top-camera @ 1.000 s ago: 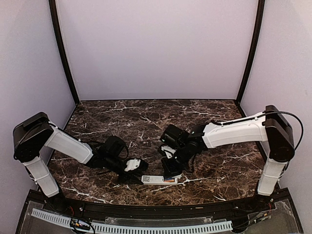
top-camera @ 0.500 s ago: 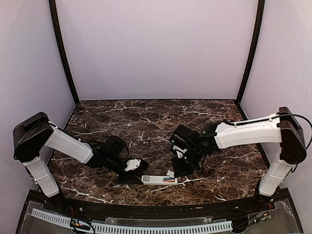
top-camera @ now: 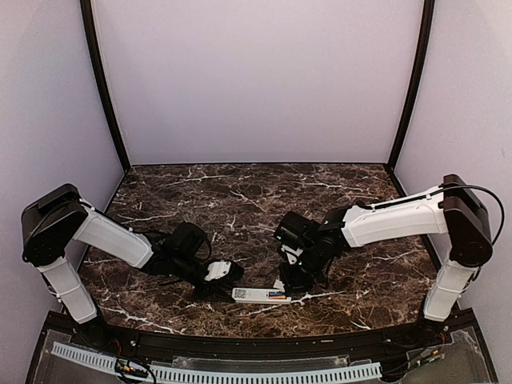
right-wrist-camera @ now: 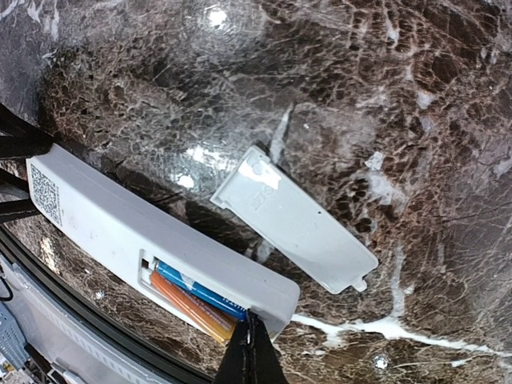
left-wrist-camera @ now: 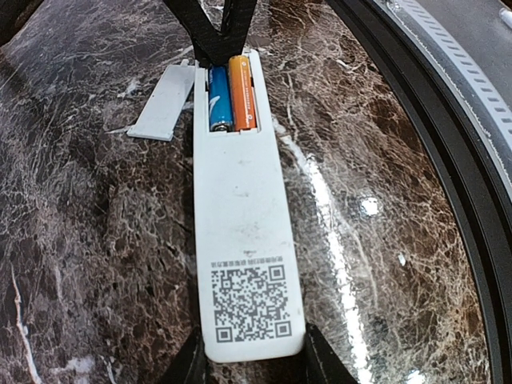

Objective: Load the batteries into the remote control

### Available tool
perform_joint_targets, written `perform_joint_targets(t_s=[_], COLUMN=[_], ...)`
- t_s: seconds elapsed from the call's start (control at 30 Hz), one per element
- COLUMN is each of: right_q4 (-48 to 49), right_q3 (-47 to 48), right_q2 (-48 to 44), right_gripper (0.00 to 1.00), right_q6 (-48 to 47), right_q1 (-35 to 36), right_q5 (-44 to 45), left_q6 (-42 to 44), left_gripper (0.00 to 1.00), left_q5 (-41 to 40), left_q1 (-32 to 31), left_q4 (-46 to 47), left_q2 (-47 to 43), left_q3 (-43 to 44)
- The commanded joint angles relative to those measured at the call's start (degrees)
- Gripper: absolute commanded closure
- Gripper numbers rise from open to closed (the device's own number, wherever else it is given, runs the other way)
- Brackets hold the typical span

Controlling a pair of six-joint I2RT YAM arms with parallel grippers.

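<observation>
Between the fingers of the left gripper (left-wrist-camera: 254, 362) the remote control (left-wrist-camera: 244, 240) is clamped at its sticker end, back up | batteries (left-wrist-camera: 242, 92) are seated side by side inside it at the far end | right gripper (right-wrist-camera: 252, 352) is pressed closed, empty, at that end | cover (right-wrist-camera: 296, 224) is laid just beside it

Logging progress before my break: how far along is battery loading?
Done: blue battery and orange battery lie in the remote's recess. In hand: left tool grips the remote's coded end; shut right tool is at its battery end. Remaining: battery cover lies loose on the table.
</observation>
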Motion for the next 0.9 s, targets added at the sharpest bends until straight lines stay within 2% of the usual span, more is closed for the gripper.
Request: perform_joint_targets(t_s=[0.0, 0.23, 0.6, 0.73, 0.87], right_q4=[0.57, -7.61, -5.22, -4.27, -4.07], right_q3=[0.62, 5.07, 4.35, 4.49, 3.84], right_q2=[1.82, -0.83, 0.31, 1.56, 2.23], right_gripper=[1.0, 0.98, 0.92, 0.92, 0.97], right_q6=[0.64, -1.25, 0.4, 0.12, 0.23], right_q1=[0.68, -0.17, 1.06, 1.36, 1.61], right_q5=[0.19, 5.81, 2.04, 0.93, 0.96], left_q6=[0.67, 0.88, 1.03, 1.03, 1.03], left_gripper=[1.0, 1.0, 1.0, 1.0, 1.0], left_q5=[-2.12, -1.99, -1.92, -1.88, -1.8], left_q1=[-0.04, -0.04, -0.04, -0.04, -0.04], left_q4=[-3.85, -4.02, -4.03, -4.03, -4.03], left_q2=[1.08, 1.12, 1.06, 1.01, 0.97], left_q3=[0.25, 0.25, 0.17, 0.16, 0.16])
